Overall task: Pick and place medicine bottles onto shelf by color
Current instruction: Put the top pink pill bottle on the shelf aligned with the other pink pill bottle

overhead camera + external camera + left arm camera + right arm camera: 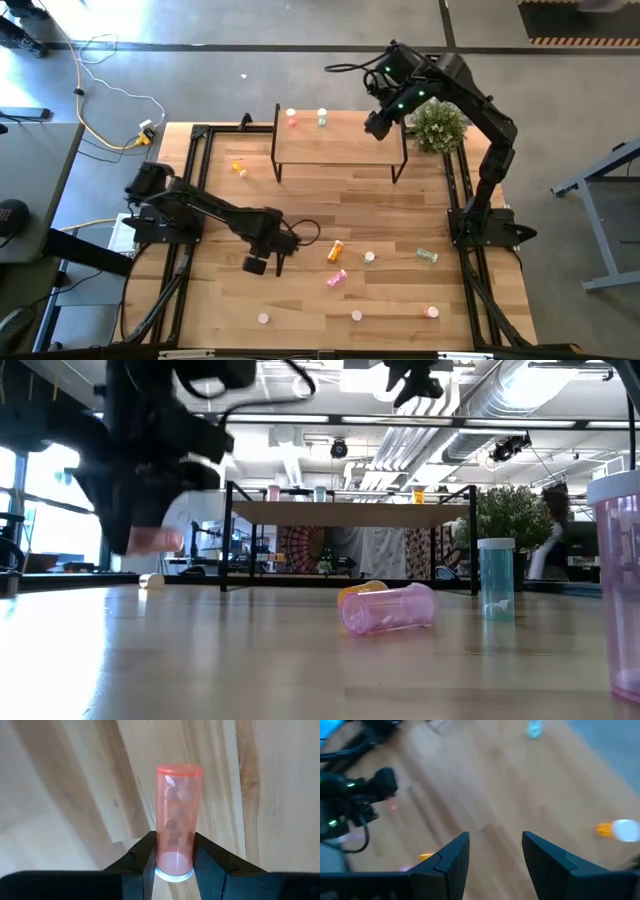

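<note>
A red bottle (177, 820) sits clamped between the left gripper's (174, 865) fingers (142, 862), squeezed near its white-capped end, with round pills visible through the translucent wall and the plank tabletop (60, 795) behind it. From overhead, that left gripper (272, 256) is in the lower left of centre, its arm reaching in from the left edge of the tabletop (400, 220). Just right of it lie an orange bottle (336, 250) and a pink bottle (336, 279), close together, with a white-capped one (369, 257) and a green bottle (427, 256) further right. Along the bottom of the frame stand three more: one (263, 319), another (356, 316) and a red-tinted one (431, 312). An orange bottle (239, 168) lies alone in the upper left, near the shelf (340, 150). On the shelf, top centre, three bottles are up: a red one (291, 118) and a green one (322, 118) at its back edge, and an orange one at the right, hidden from overhead by the right gripper. The right gripper (378, 124) hovers over the shelf's right end, beside the potted plant (437, 127), and its wrist view shows its fingers (455, 855) parted with nothing between them.
</note>
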